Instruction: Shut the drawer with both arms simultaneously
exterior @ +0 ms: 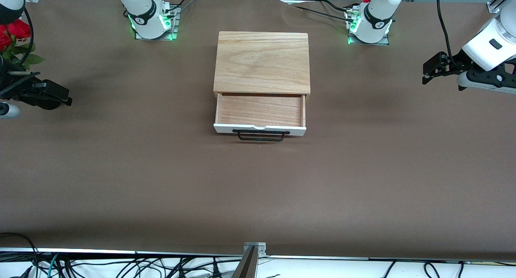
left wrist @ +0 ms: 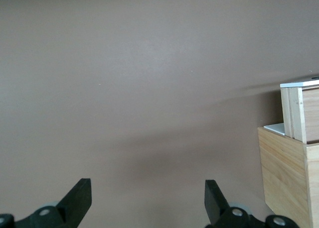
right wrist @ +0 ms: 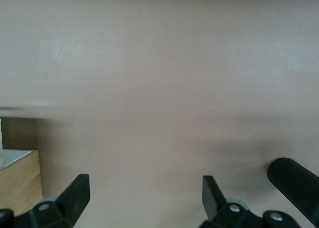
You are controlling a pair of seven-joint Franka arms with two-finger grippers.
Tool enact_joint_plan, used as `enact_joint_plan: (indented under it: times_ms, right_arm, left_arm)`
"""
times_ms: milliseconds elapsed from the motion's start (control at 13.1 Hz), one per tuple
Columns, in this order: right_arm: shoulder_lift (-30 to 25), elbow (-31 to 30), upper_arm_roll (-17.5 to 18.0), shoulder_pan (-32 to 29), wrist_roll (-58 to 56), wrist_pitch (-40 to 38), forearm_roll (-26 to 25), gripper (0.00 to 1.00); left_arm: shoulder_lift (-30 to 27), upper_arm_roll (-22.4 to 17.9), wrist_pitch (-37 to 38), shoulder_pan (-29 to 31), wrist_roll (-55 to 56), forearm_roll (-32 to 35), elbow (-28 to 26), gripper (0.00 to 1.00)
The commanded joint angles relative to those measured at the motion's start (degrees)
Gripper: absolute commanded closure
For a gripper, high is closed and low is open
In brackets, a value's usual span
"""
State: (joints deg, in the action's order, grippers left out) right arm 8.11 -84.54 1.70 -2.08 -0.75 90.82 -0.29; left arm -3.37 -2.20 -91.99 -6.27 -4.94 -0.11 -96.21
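- So the drawer (exterior: 260, 110) is pulled well out of the light-oak box (exterior: 262, 62) in the middle of the brown table (exterior: 258, 181). Its white front panel (exterior: 260, 128) and black wire handle (exterior: 261, 135) face the front camera, and the tray looks empty.
- Both arms are parked out wide, nowhere near it. The left gripper (left wrist: 148, 198) hangs over bare table at the left arm's end, fingers spread wide with nothing between them. In its wrist view the box's side wall and the drawer's side sit off past one fingertip, well apart from it.
- The right gripper (right wrist: 145, 195) is over the right arm's end of the table, fingers also spread and empty. Only a corner of the box peeks in past one fingertip there. Red flowers (exterior: 12, 32) sit at that end too, so watch the elbow.
- My take on doing this well: bring both grippers round to the front of the white panel, one on each side of the handle, evenly spaced.
- Touch the panel at the same moment and push at matched speed, straight toward the box. An uneven push could rack the tray and jam it.
- Probably better to pinch the fingers together first for a solid pushing surface, and keep them off the handle wire.
- The box looks light and may slide, so go slow.
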Motion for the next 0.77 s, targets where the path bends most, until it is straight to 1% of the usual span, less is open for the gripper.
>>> enact_joint_plan:
  times_ms: [0,689]
  right_arm:
    - [-0.3,-0.3,0.0,-0.1,-0.5,0.4,-0.1,0.00]
    - [-0.3,-0.2,0.1,0.0,-0.5,0.8,-0.1,0.00]
  left_arm:
    - [0.6,0.0,0.2,0.1,0.4,0.5,1.4,0.00]
    - [0.6,0.0,0.2,0.1,0.4,0.5,1.4,0.00]
